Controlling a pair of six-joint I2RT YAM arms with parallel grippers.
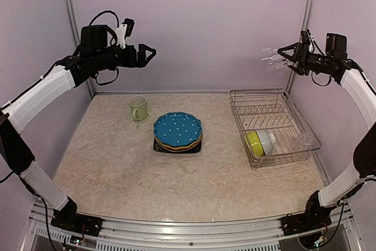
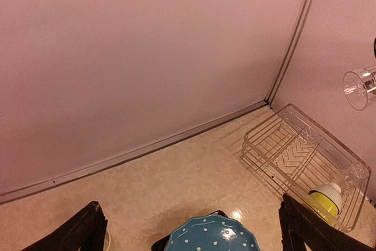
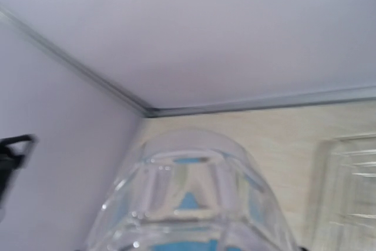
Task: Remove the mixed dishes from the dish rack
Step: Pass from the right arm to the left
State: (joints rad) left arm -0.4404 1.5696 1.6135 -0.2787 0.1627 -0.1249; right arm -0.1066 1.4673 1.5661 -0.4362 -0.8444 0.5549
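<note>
The right fingers (image 1: 288, 47) grasp a clear glass (image 1: 271, 58) high over the bench (image 1: 117, 174). The glass lies level, and its long axis runs straight out from them toward the left arm. Below these fingers stands the dish rack (image 1: 258, 91), with two bowls (image 1: 259, 143) and a second glass (image 1: 302, 142) inside. The left fingers (image 1: 147, 48) are spread wide and grasp nothing.

Silver wire dish rack (image 1: 258, 110) sits at the table's three o'clock. In it, nested lime and white bowls (image 1: 258, 142) lie on edge at seven o'clock, and a toppled glass (image 1: 302, 141) lies at four. A clear glass (image 1: 270, 58) is gripped sideways in the right gripper (image 1: 284, 57), high over the rack's twelve o'clock edge. The pale green mug (image 1: 138, 108) stands upright at eleven o'clock of the central stack: blue white-dotted plate (image 1: 177, 127) over orange plate (image 1: 183, 147) and black square plate (image 1: 157, 146).
</note>
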